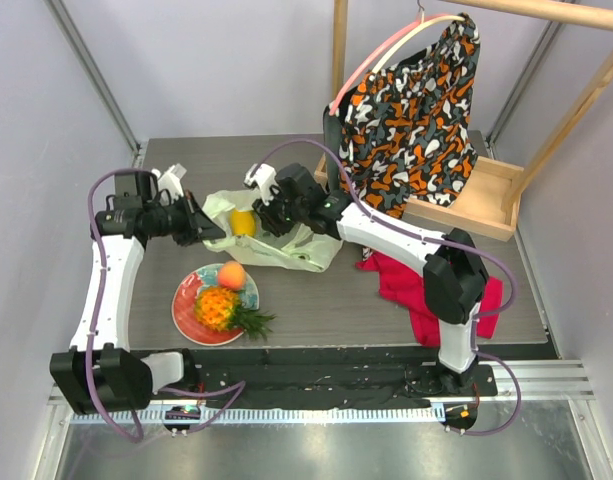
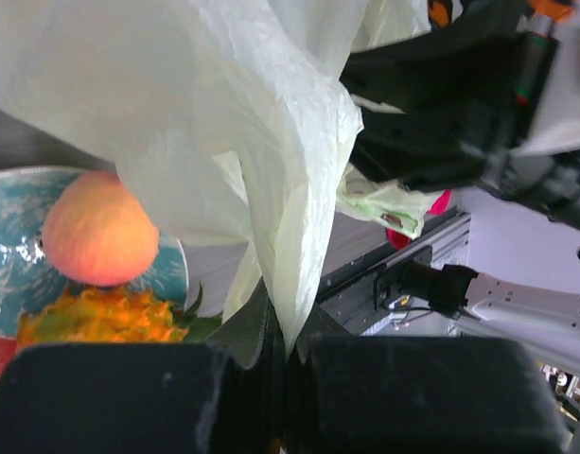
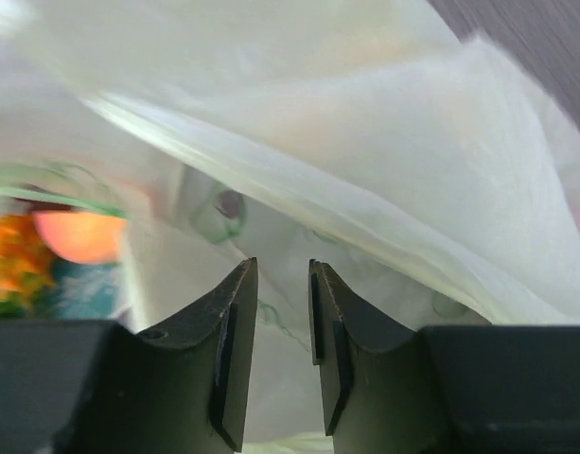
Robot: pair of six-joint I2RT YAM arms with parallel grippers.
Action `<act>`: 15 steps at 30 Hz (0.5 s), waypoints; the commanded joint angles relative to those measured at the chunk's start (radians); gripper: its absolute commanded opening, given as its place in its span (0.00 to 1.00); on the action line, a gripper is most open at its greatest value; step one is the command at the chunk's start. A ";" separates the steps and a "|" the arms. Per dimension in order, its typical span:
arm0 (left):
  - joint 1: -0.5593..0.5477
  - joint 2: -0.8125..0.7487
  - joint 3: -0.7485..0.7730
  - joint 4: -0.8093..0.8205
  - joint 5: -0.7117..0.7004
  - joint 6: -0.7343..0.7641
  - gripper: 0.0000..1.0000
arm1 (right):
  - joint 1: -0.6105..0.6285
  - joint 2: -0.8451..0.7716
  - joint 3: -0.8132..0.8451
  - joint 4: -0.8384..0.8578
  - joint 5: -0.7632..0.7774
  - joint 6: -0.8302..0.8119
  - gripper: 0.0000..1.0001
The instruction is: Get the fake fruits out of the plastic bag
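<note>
The pale yellow-green plastic bag [image 1: 291, 248] lies crumpled at mid table. A yellow mango [image 1: 243, 222] shows in its open mouth. My left gripper [image 1: 214, 232] is shut on the bag's left edge [image 2: 299, 189] and holds the film up. My right gripper [image 1: 269, 222] is open a little, with its fingertips [image 3: 242, 284] over the bag film [image 3: 384, 161] and nothing between them. A peach [image 1: 231, 275] and an orange pineapple with green leaves [image 1: 221, 310] lie on the red-and-teal plate [image 1: 186, 320]. The peach [image 2: 98, 241] and pineapple [image 2: 96, 317] also show in the left wrist view.
A red cloth [image 1: 426, 290] lies right of the bag under the right arm. An orange-black-white garment [image 1: 416, 120] hangs from a wooden rack [image 1: 466, 205] at the back right. The plate sits just in front of the bag, near the left arm.
</note>
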 commanded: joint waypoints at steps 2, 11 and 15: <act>0.004 -0.095 -0.075 -0.039 -0.013 0.017 0.00 | -0.003 -0.136 -0.257 0.017 0.105 -0.082 0.35; 0.047 -0.174 -0.248 -0.034 0.002 -0.069 0.00 | -0.005 -0.440 -0.600 0.033 0.128 -0.125 0.36; 0.048 -0.157 -0.233 -0.035 0.016 -0.054 0.00 | -0.009 -0.339 -0.473 0.065 0.122 -0.136 0.40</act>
